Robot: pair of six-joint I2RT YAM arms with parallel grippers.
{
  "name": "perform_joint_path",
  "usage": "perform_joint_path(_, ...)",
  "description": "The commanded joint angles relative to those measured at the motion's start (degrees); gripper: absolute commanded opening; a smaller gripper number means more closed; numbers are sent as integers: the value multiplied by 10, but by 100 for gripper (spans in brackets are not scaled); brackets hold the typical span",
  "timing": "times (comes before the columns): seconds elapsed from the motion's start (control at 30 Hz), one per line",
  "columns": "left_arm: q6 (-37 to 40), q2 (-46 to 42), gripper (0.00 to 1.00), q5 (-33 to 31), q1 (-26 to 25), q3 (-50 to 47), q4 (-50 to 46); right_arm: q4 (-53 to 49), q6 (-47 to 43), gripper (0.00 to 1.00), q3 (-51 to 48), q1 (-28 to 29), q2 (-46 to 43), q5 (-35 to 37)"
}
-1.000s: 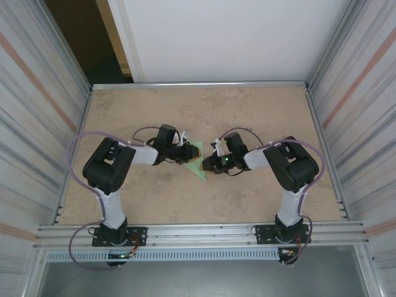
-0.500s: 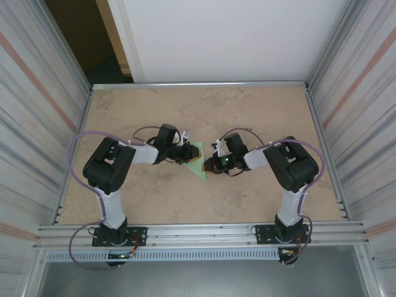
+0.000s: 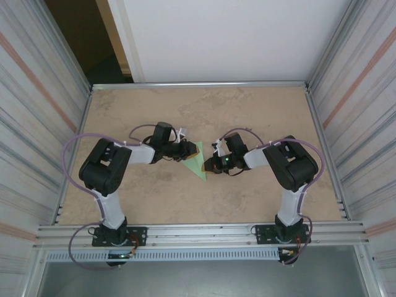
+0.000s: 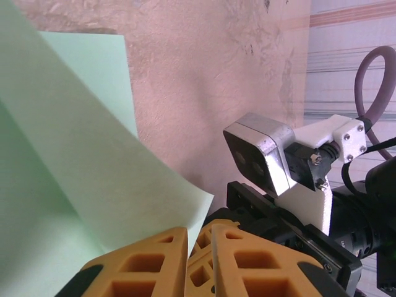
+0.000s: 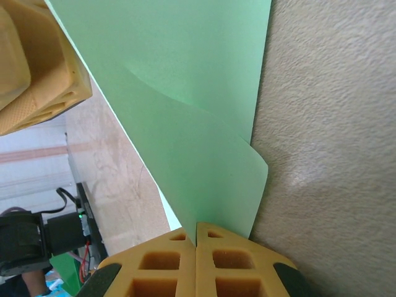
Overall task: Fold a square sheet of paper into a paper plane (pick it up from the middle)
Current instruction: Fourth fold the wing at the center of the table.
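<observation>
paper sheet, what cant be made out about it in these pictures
- Top external: the pale mint-green paper sheet is too small to read its creases, and the left tool and right tool overlap its edges.
- Left wrist: the frame's left and top edges cut the sheet off, and the orange fingers hide its lower corner.
- Right wrist: the top edge cuts it off, and the shut orange pads hide the pinched tip.

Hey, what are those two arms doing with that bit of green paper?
The two robot arms are folding a sheet of paper in the middle of the table. The right gripper pinches it, and the left gripper is closing on it from the opposite side. The paper is already folded into a pointed triangle, with one layer curling up rather than lying flat. It is not yet a finished plane.
</observation>
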Motion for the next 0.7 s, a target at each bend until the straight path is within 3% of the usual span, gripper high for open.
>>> perform_joint_path(0.0, 0, -1, 18, 11, 0, -5, 11, -42, 4, 7, -2, -4, 23, 27)
perform_joint_path(0.67, 16, 44, 14, 8, -10, 36, -33, -49, 6, 18, 3, -4, 16, 28)
